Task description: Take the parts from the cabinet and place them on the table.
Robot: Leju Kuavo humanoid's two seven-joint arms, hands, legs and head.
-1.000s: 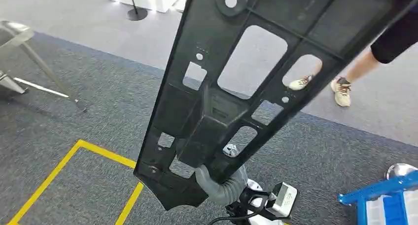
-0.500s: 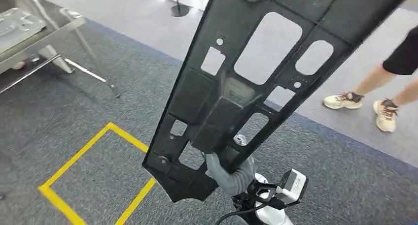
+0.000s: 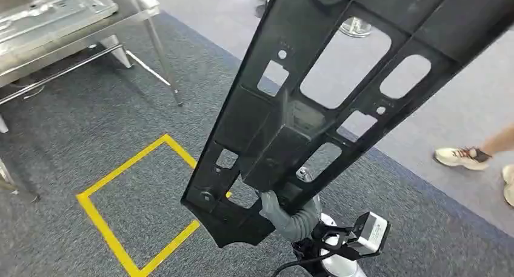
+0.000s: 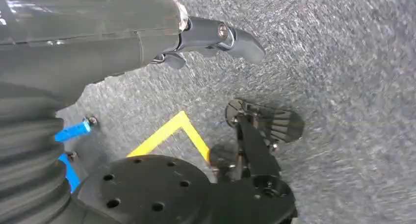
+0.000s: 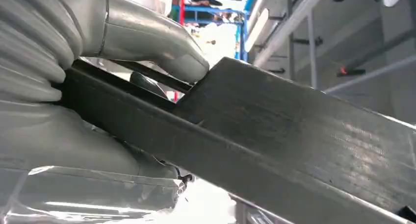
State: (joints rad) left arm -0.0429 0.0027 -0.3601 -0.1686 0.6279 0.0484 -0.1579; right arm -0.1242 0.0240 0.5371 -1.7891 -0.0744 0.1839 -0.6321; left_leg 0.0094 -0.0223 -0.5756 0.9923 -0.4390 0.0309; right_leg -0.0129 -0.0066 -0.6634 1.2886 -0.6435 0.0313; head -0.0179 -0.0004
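Grey carpet (image 3: 91,125) (yellow tape square (image 3: 138,204)) below; right hand (image 3: 285,211) grips the black panel (image 3: 315,101); left hand (image 4: 98,33) holds nothing

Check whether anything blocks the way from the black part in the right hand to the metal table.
Nothing visible does. The right hand holds the black part raised; the metal table stands ahead to the left, with grey carpet and yellow floor tape between.

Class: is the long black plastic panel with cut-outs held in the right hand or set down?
Held. The right hand grips the long black plastic panel near its lower end, above the carpet.
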